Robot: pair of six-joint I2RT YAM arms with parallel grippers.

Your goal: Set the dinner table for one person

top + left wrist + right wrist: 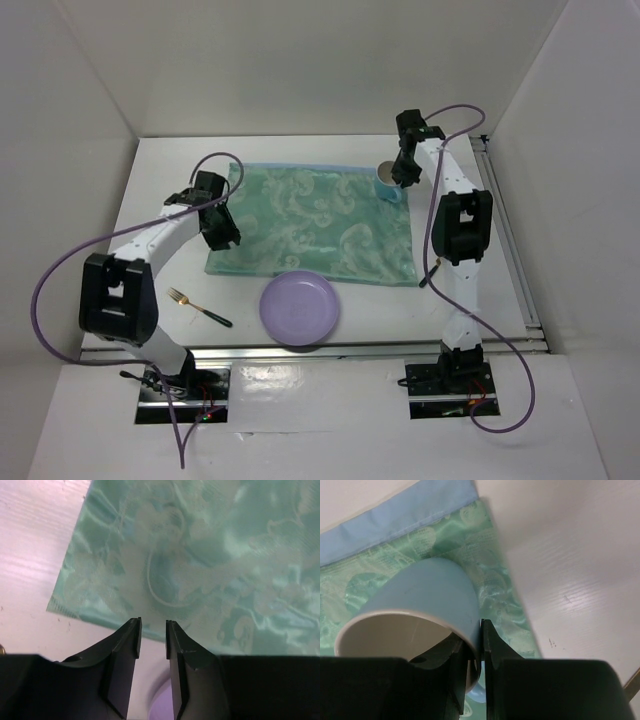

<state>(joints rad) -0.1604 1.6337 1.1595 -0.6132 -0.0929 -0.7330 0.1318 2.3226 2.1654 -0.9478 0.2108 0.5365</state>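
The left gripper (152,622) hangs over the near left corner of the green placemat (310,220). Its two black fingers (125,650) are a little way apart. There is nothing between them, so it holds nothing.

Near the left arm, a fork (200,305) with a gold head and a dark handle lies flat on the dinner table (170,180). The dinner table is the big white top under everything, and it runs out to the white walls on both sides.

Right of the fork is a round purple plate (298,308). It sits on the near part of the table, right at the near edge of the placemat.

The placemat lies flat in the middle of the table. It has pale swirls and a blue strip along its far edge.

At the far right corner of the placemat is a light blue cup (420,600), white inside. The right gripper (480,625) pinches the wall of the cup, one finger inside and one outside. I cannot tell if the cup touches the cloth.
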